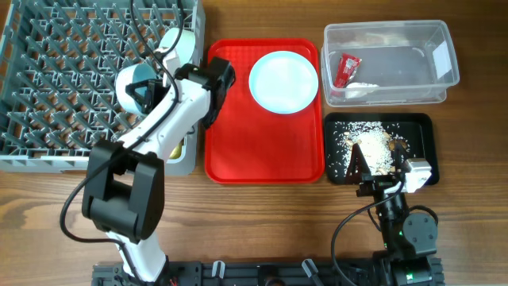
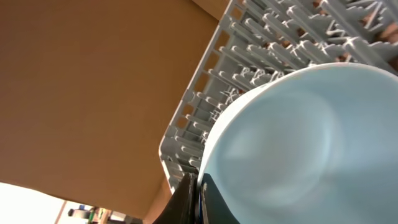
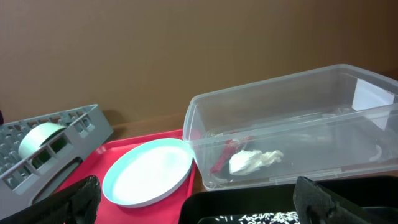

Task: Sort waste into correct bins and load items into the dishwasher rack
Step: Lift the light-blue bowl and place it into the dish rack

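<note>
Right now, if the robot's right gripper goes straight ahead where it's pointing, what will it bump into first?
Probably the front wall of the clear plastic tub. The right gripper is open above the black tray and points at the tub, though depth is hard to judge.

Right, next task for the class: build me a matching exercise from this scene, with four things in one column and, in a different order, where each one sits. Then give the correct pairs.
Things
1. red foil wrapper
2. food crumbs
3. round plate
4. pale blue bowl

Places
A. on the red serving tray
B. held in the left jaws, at the dishwasher rack
C. inside the clear tub
D. in the black tray

Pairs: 1-C, 2-D, 3-A, 4-B
</note>
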### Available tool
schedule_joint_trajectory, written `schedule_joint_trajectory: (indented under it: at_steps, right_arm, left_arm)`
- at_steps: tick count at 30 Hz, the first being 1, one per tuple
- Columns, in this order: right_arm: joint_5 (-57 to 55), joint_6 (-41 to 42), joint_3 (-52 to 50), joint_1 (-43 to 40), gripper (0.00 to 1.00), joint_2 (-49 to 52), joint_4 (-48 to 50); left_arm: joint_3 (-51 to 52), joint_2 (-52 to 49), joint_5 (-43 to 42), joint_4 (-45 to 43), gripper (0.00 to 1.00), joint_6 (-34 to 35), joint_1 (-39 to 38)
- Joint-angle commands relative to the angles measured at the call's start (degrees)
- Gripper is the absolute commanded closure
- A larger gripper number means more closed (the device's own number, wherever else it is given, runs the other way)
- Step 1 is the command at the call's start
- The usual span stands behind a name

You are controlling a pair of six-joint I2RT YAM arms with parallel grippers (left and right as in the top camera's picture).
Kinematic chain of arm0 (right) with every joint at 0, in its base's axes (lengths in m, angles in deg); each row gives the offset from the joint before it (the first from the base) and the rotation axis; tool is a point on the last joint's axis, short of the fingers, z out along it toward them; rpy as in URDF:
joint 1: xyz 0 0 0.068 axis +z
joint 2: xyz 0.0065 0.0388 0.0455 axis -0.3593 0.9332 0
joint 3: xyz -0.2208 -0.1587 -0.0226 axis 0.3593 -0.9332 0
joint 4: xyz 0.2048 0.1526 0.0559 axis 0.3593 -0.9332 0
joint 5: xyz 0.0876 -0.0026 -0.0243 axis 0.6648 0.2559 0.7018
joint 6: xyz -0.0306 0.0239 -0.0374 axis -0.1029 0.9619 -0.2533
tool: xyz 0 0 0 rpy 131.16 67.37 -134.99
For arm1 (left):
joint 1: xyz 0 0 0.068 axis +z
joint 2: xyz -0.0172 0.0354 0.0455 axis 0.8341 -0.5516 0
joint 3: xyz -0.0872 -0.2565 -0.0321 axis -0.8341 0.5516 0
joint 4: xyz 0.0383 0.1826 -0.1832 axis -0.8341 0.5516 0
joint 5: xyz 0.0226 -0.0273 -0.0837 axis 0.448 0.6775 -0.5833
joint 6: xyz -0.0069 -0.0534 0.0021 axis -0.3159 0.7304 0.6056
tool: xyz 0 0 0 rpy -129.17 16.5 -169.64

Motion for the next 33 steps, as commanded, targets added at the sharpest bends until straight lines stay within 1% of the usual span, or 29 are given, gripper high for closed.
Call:
schedule_joint_trajectory:
  at_steps: [1, 7, 12, 14, 19, 22, 24, 26, 28, 29, 30, 32, 33]
  right_arm:
    - [-1.0, -0.9, 0.0, -0.4, 0.0, -0.6, 0.3]
    - [-1.0, -0.9, 0.0, -0.4, 0.0, -0.6, 0.3]
    - [-1.0, -0.9, 0.0, -0.4, 0.0, -0.6, 0.3]
    - [-1.0, -0.9, 0.0, -0.4, 0.0, -0.6, 0.3]
    - [-1.0, -0.9, 0.0, -0.4, 0.0, -0.6, 0.3]
    - [-1.0, -0.9, 0.0, -0.4, 0.0, -0.6, 0.3]
    - [-1.0, -0.9, 0.0, -0.4, 0.0, -0.6, 0.3]
    - [-1.0, -0.9, 0.0, -0.4, 0.0, -0.6, 0.3]
    - [-1.0, -0.9, 0.0, -0.4, 0.0, -0.6, 0.3]
    - [-1.0, -0.9, 0.0, -0.4, 0.0, -0.6, 0.3]
    - [-1.0, -0.9, 0.0, -0.4, 0.0, -0.6, 0.3]
    - [-1.0, -0.9, 0.0, -0.4, 0.0, -0.6, 0.3]
    - [-1.0, -0.9, 0.0, -0.4, 0.0, -0.6, 0.3]
  left_arm:
    - [0.2, -1.2, 1.8, -0.4, 0.96, 1.0, 0.3]
    - [0.2, -1.2, 1.7, -0.3, 0.89, 1.0, -4.2]
    - [0.2, -1.2, -0.3, 0.2, 0.82, 1.0, -7.8]
    - [0.2, -1.2, -1.3, 0.3, 0.76, 1.0, -8.3]
    - [0.2, -1.2, -3.8, 0.3, 0.7, 1.0, -8.5]
    - [0.2, -1.2, -3.7, 0.5, 0.59, 1.0, -8.5]
    - [0.2, -1.2, -3.8, 2.2, 0.55, 1.0, -8.5]
    - [0.1, -0.7, -3.8, 4.0, 0.55, 1.2, -8.5]
    - [0.1, 0.3, -4.5, 5.6, 0.53, 4.2, -8.5]
    - [-0.2, 2.0, -6.8, 7.0, 0.48, 8.9, -8.1]
    - [-0.5, 3.3, -8.9, 7.7, 0.46, 11.8, -7.6]
    - [-1.3, 6.8, -15.0, 7.8, 0.33, 16.8, -6.1]
    - [-1.8, 8.9, -18.4, 7.4, 0.24, 18.4, -5.0]
